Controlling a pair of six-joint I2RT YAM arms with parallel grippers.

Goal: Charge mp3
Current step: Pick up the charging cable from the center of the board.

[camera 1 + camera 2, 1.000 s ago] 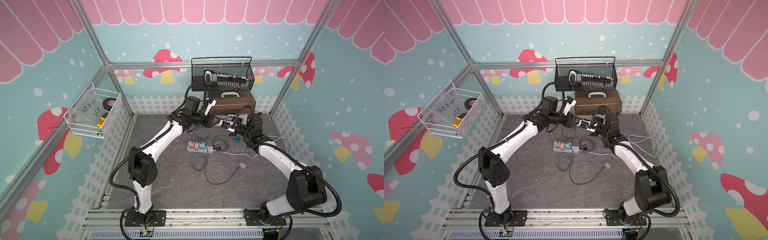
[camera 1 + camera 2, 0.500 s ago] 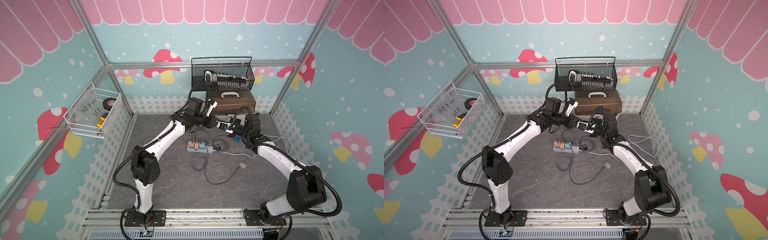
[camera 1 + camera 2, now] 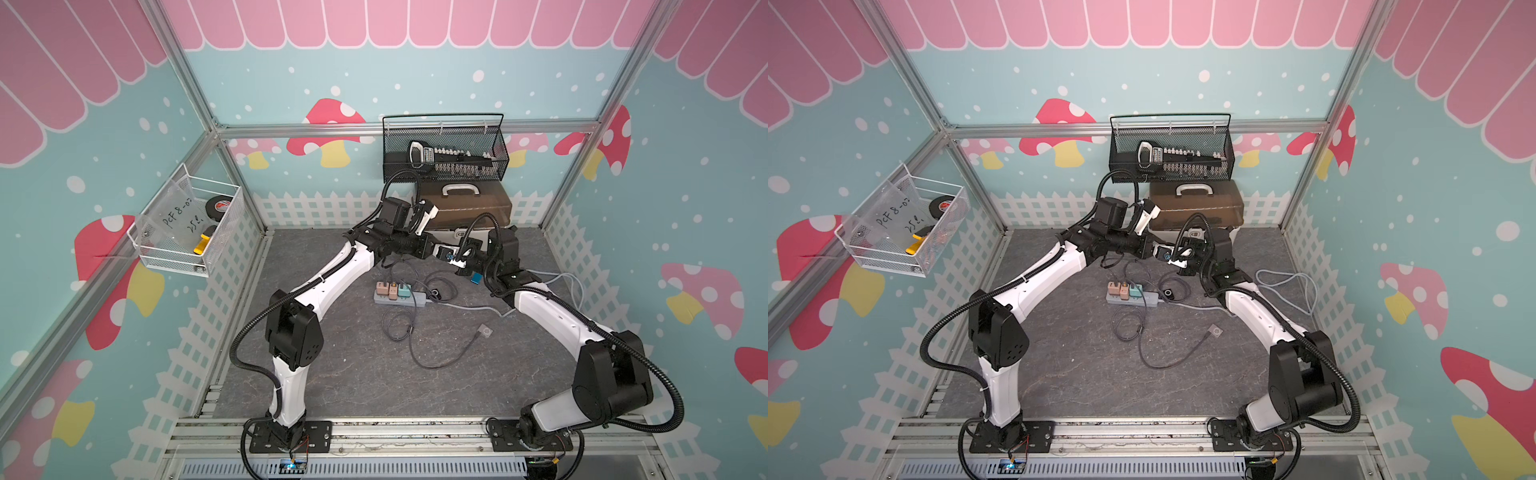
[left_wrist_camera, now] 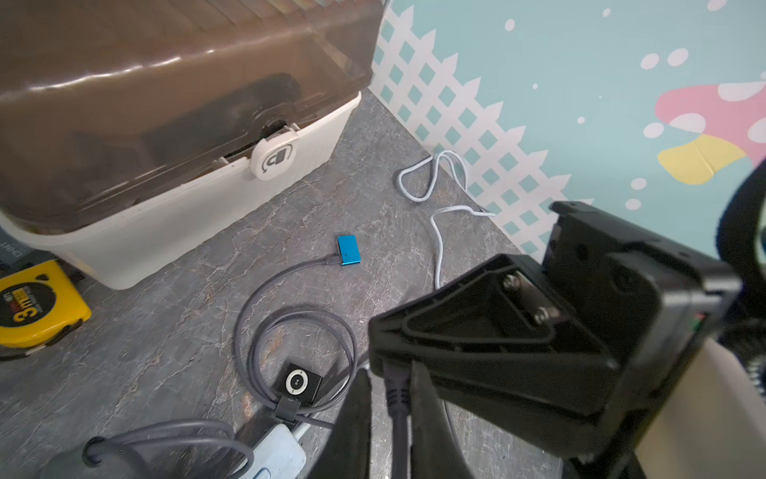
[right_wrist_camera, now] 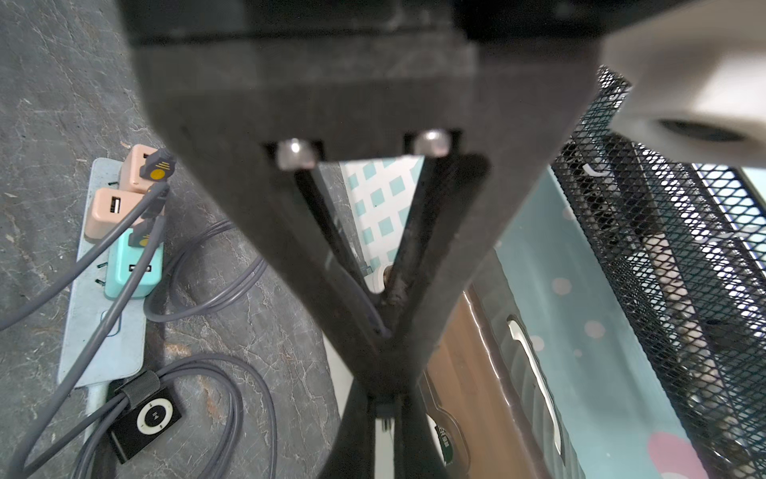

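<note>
1. Seen in both top views: left gripper (image 3: 444,252) and right gripper (image 3: 462,266) tip to tip between brown-lidded box (image 3: 469,203) and power strip (image 3: 399,297); black mp3 (image 3: 435,294) just beside the strip's end on dark stone-patterned floor (image 3: 353,374), teal mushroom walls (image 3: 270,75) around.
2. Added by the left wrist: left gripper clamped on a grey cable (image 4: 398,431); blue mp3 (image 4: 348,251) flat on the floor, plug in its end; yellow tape measure (image 4: 33,307) beside the box.
3. Shown by the right wrist: right gripper closed, pinching a small dark piece (image 5: 385,408) too blurred to name; black mp3 face up, white control ring showing.
</note>
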